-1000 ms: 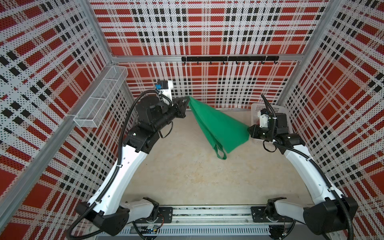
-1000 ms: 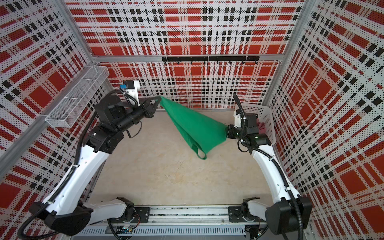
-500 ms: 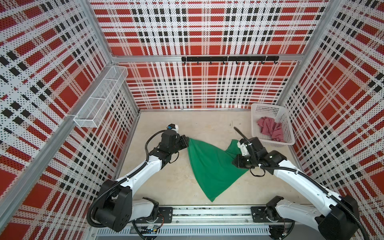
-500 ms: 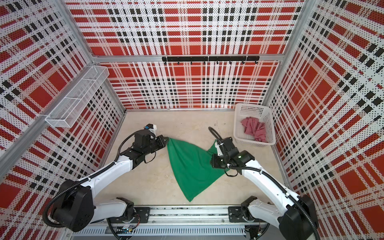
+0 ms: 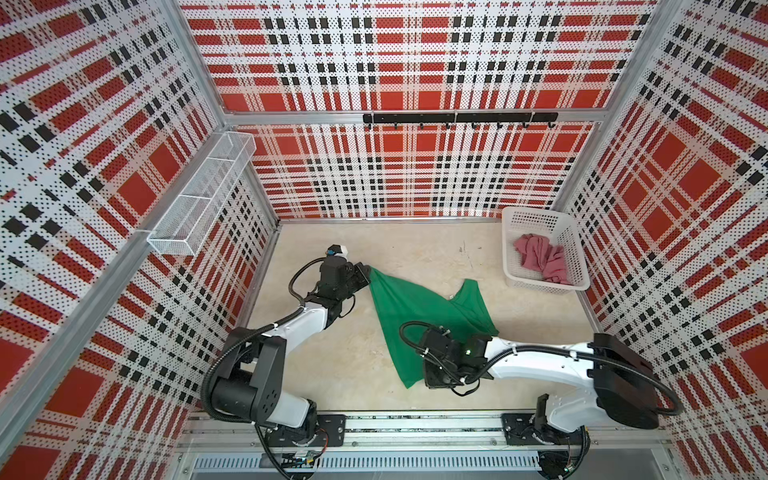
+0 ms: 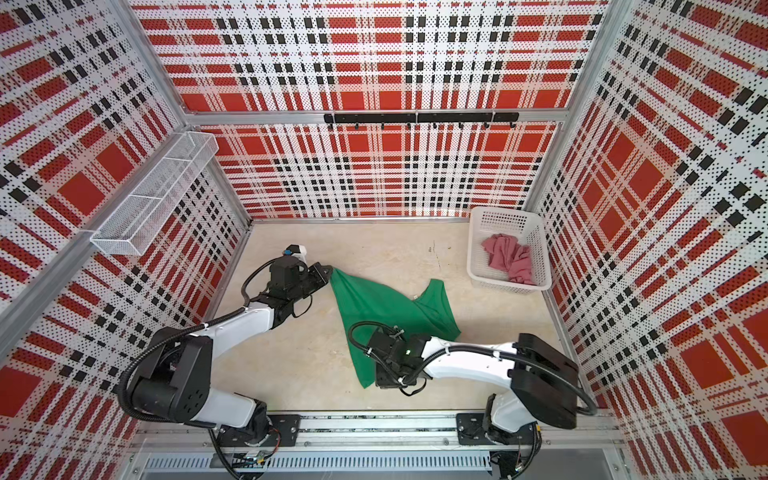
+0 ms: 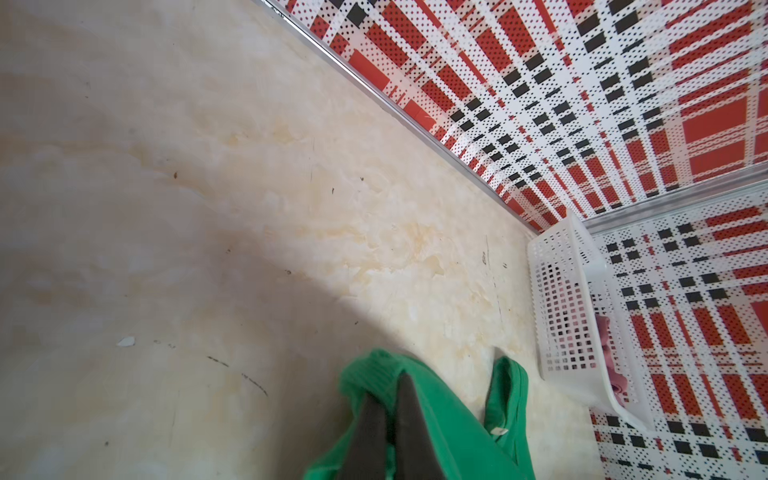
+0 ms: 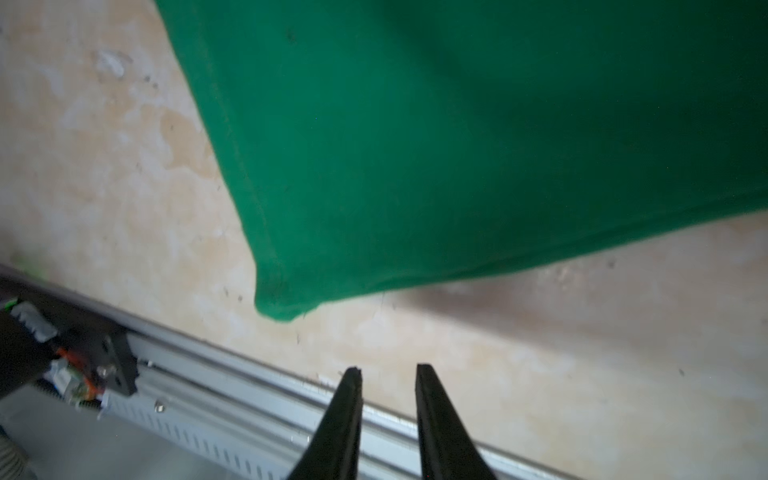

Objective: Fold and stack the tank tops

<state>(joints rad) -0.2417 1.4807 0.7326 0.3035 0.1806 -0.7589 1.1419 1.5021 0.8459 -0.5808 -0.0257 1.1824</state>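
On the beige table point(image 5: 415, 249) the green tank top point(image 5: 415, 307) is lying spread, one corner pinched by the left gripper point(image 7: 390, 388), probably to keep it stretched. The right gripper point(image 8: 387, 370) is hovering parted and empty beside another corner. The pink tank top point(image 5: 540, 257) is waiting in the basket point(image 5: 536, 216).

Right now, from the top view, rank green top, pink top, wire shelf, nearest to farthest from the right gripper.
1. green top: on the table beside the right gripper.
2. pink top: in the basket, far right.
3. wire shelf: on the left wall.
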